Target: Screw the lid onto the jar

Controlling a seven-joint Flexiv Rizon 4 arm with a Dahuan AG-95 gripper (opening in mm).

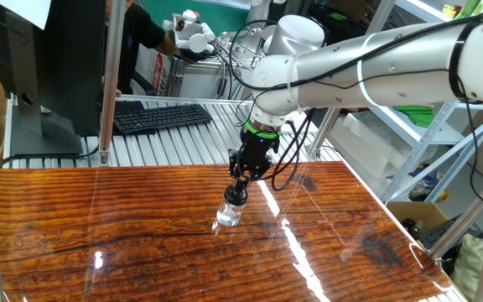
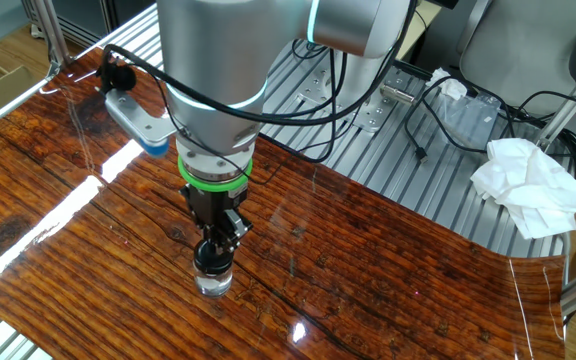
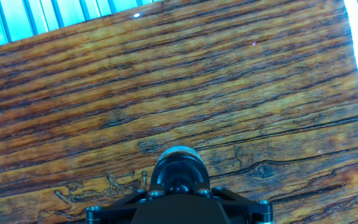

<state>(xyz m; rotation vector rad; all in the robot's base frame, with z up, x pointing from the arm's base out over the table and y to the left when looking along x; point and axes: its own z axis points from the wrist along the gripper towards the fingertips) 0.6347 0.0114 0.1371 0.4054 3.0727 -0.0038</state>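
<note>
One white jointed arm (image 1: 367,59) reaches out over the glossy wood-grain table (image 1: 124,235), wrist bent so the black two-finger gripper (image 1: 239,190) points straight down. Green ring above the gripper. Fingers clasp the small dark round screw cap (image 2: 214,251) sitting atop the small clear cylindrical jar (image 2: 214,281), which hangs upright above the table near its middle.

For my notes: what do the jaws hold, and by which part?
The gripper grips the dark lid by its narrow knob, on top of the jar.
</note>
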